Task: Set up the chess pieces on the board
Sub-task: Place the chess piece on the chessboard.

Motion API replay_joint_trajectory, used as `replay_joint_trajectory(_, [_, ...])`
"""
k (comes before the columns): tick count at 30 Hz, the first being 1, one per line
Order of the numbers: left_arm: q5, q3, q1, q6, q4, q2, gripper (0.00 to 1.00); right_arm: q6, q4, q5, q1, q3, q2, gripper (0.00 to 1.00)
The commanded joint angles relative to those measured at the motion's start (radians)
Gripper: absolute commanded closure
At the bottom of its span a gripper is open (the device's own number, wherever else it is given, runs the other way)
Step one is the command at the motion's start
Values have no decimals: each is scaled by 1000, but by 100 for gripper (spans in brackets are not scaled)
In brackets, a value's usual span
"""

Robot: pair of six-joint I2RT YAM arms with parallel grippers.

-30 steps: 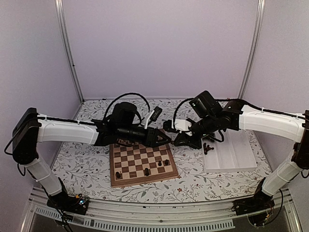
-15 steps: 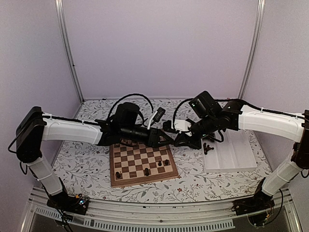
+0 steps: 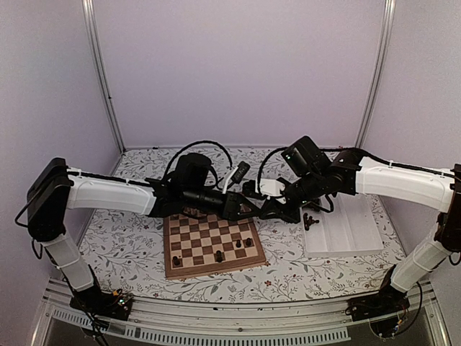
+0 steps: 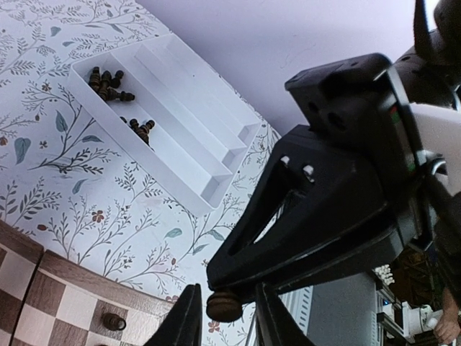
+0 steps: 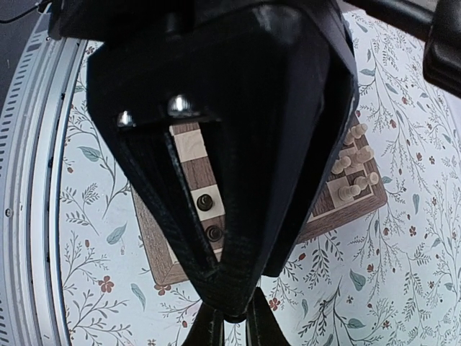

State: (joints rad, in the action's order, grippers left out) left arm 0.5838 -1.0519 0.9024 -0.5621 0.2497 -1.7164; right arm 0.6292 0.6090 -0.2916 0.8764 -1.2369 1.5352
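Note:
The board (image 3: 216, 269) lies in the table's middle with a few dark chess pieces (image 3: 218, 256) on its near rows. It also shows in the right wrist view (image 5: 162, 270) with two dark pieces (image 5: 205, 202). Both grippers meet above the board's far right corner. My right gripper (image 3: 262, 211) is shut on a dark chess piece (image 4: 225, 306), whose round base sticks out of its tip. My left gripper (image 4: 227, 324) is open, one finger on each side of that piece with small gaps. In the right wrist view the held piece is hidden behind the left gripper; my right gripper (image 5: 232, 331) shows nearly closed.
A white compartment tray (image 3: 349, 234) lies right of the board and holds several dark pieces (image 4: 108, 81) at its far end. Cream pieces (image 5: 353, 173) stand on the board's far rows. Cables loop behind the arms. Floral cloth covers the table.
My left arm has reached further right, so its fingers now bracket the piece at my right gripper's tip. The right arm has hardly moved.

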Motion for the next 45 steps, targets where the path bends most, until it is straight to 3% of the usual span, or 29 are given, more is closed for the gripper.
replay_joint_trajectory(1, [16, -24, 15, 7, 16, -23, 72, 0, 9, -13, 6, -34, -2, 92])
replay_joint_trajectory(4, [17, -25, 15, 8, 14, -26, 71, 0, 9, -12, 7, -33, -2, 92])
replay_joint_trajectory(9, [28, -29, 15, 11, 13, -29, 82, 0, 8, -12, 6, -35, 0, 92])
replay_joint_trajectory(15, [43, -41, 15, 10, 1, -36, 87, 0, 10, -5, 8, -41, -2, 91])
replay_joint_trajectory(17, [37, -48, 15, 16, -9, -25, 88, -1, 14, -2, 6, -45, -3, 85])
replay_joint_trajectory(21, [3, -51, 8, 25, -13, 19, 88, -23, 29, -25, -22, -66, -31, 64])
replay_joint_trajectory(24, [-43, -55, 0, 23, 3, 59, 88, -67, 31, -162, -123, -108, -63, 55])
replay_joint_trajectory(30, [-203, -66, -11, 5, 141, 113, 88, -306, -34, -613, -379, -170, -52, 54])
replay_joint_trajectory(35, [-260, -83, -9, -25, 267, 79, 87, -526, -185, -870, -437, -133, -4, 55])
replay_joint_trajectory(40, [-276, -106, -5, -31, 325, 47, 86, -743, -348, -970, -437, -99, 21, 55])
replay_joint_trajectory(45, [-277, -121, 5, -23, 336, 43, 86, -791, -397, -970, -438, -80, 31, 55])
